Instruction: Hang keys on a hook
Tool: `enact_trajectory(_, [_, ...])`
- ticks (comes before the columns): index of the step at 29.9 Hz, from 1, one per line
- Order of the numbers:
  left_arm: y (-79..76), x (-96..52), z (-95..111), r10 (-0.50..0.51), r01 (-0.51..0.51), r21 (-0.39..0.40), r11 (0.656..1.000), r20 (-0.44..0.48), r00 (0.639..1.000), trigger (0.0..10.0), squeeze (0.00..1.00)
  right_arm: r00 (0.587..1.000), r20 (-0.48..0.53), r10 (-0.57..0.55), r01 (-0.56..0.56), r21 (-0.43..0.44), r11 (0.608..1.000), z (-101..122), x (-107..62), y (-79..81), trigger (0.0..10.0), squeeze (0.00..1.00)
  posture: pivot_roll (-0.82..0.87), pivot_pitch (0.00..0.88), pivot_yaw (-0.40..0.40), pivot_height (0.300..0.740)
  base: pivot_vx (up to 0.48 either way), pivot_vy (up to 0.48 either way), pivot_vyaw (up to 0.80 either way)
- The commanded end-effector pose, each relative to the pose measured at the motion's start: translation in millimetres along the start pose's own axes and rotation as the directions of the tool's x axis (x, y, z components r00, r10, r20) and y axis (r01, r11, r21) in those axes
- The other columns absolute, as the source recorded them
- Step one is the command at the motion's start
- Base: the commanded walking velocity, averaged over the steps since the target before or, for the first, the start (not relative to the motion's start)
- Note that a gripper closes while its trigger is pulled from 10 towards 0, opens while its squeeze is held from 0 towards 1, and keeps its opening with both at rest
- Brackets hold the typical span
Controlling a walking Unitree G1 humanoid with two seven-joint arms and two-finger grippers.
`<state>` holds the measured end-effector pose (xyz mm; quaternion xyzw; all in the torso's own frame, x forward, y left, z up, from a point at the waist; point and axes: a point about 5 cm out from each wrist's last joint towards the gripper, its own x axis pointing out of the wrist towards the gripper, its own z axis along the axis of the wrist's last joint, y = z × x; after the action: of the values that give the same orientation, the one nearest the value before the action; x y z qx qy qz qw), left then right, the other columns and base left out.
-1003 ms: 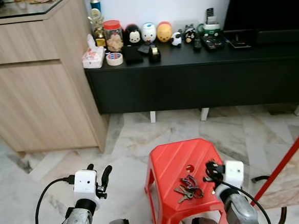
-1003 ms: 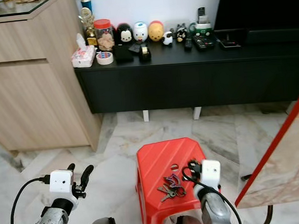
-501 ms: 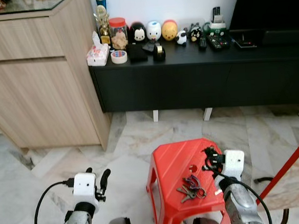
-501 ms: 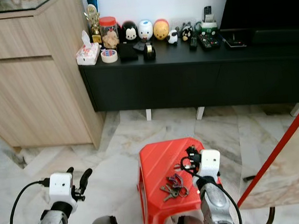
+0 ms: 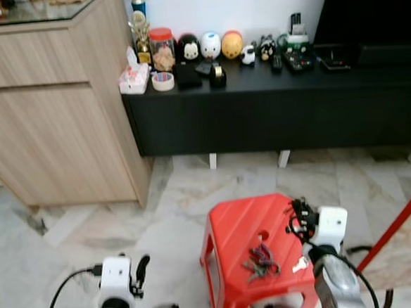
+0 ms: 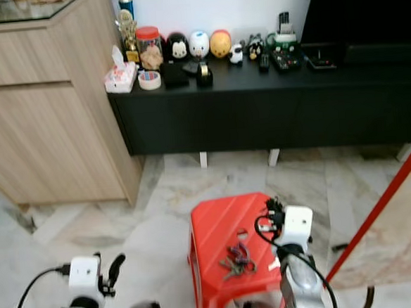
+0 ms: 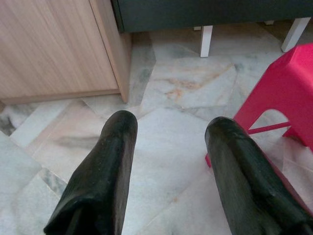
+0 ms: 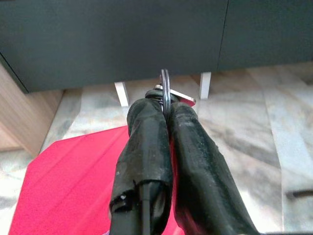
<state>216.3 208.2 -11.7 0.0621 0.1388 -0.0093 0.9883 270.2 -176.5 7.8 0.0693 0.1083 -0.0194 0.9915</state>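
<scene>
A bunch of keys [image 5: 259,259] lies on the top of a red plastic stool [image 5: 235,222]. A single pale key [image 5: 299,264] shows by the stool's right edge, beside my right arm. My right gripper [image 5: 299,216] hovers over the stool's right rear corner. In the right wrist view it [image 8: 166,105] is shut on a thin metal key ring [image 8: 165,81] with a small silver piece at the fingertips. My left gripper [image 7: 168,129] is open and low over the marble floor, left of the stool.
A long black console [image 5: 273,107] with jars, figurines and remotes stands against the far wall. A wooden cabinet [image 5: 47,116] rises at the left. A red pole [image 5: 400,214] slants at the right. Marble floor [image 5: 180,191] lies between stool and console.
The view has shifted slightly. My right gripper has lifted and moved a little toward the stool's right rear corner. My left arm has sunk lower. The key bunch stays on the stool.
</scene>
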Motion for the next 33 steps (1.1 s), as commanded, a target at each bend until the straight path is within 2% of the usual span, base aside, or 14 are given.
enact_trajectory(1, [0.9,1.9,2,0.000,0.000,0.018,1.000,0.009,1.000,10.0,0.00,1.000,0.019,0.003,-0.003,-0.002,1.000,7,2.6,1.8,10.0,0.00,0.04,0.000,-0.047,0.707,0.000,0.000,0.00])
enact_trajectory(8, [2.8,3.7,2,0.004,-0.004,0.019,1.000,0.008,1.000,10.0,0.00,1.000,0.011,0.005,-0.005,-0.005,1.000,9,4.6,4.1,10.0,0.00,0.04,0.000,-0.050,0.740,0.000,0.000,0.00])
enact_trajectory(10, [3.2,3.1,-2,0.011,-0.011,0.015,1.000,-0.006,1.000,10.0,0.00,0.999,-0.052,0.002,-0.002,-0.001,1.000,1,4.3,2.7,10.0,0.00,0.04,0.000,-0.049,0.740,0.000,0.000,0.00])
enact_trajectory(12, [3.9,0.9,-12,0.016,-0.016,0.001,1.000,-0.062,0.998,10.0,0.00,0.990,-0.143,-0.006,0.006,0.004,1.000,-14,1.1,-0.9,10.0,0.00,0.03,0.000,-0.046,0.740,0.000,0.000,0.00])
enact_trajectory(13, [3.9,0.9,-12,0.016,-0.016,0.001,1.000,-0.062,0.998,10.0,0.00,0.990,-0.143,-0.006,0.006,0.004,1.000,-14,1.1,-0.9,10.0,0.00,0.03,0.000,-0.046,0.740,0.000,0.000,0.00])
enact_trajectory(15, [7.3,-3.8,-26,0.019,-0.018,0.008,1.000,-0.145,0.989,10.0,0.00,0.970,-0.239,-0.040,0.035,-0.025,0.999,-33,-7.4,-10.7,10.0,0.00,0.03,0.000,-0.041,0.740,0.000,0.000,0.00])
enact_trajectory(17, [12.5,-6.4,-34,0.032,-0.034,-0.003,0.999,-0.200,0.979,10.0,0.00,0.955,-0.292,-0.057,0.044,-0.049,0.998,-42,-12.2,-15.9,10.0,0.00,0.03,0.000,-0.032,0.740,0.000,0.000,0.00])
enact_trajectory(22, [19.0,-8.5,-42,0.056,-0.065,-0.027,0.998,-0.262,0.963,10.0,0.00,0.938,-0.340,-0.072,0.053,-0.065,0.996,-49,-16.0,-19.7,10.0,0.00,0.02,0.000,-0.026,0.740,0.000,0.000,0.00])
enact_trajectory(24, [18.9,-15.1,-56,0.051,-0.064,-0.023,0.998,-0.361,0.931,10.0,0.00,0.898,-0.426,-0.113,0.079,-0.096,0.992,-65,-28.7,-27.3,10.0,0.00,0.03,0.000,-0.025,0.740,0.000,0.000,0.00])
enact_trajectory(27, [20.2,-21.9,-66,0.058,-0.077,-0.027,0.997,-0.435,0.898,10.0,0.00,0.859,-0.488,-0.158,0.122,-0.104,0.987,-80,-43.1,-33.6,10.0,0.00,0.03,0.000,-0.014,0.740,0.000,0.000,0.00])
enact_trajectory(33, [22.5,-17.2,-64,0.063,-0.091,-0.042,0.995,-0.442,0.895,10.0,0.00,0.822,-0.547,-0.162,0.123,-0.106,0.987,-93,-54.5,-29.8,10.0,0.00,0.01,0.000,0.011,0.740,0.000,0.000,0.00])
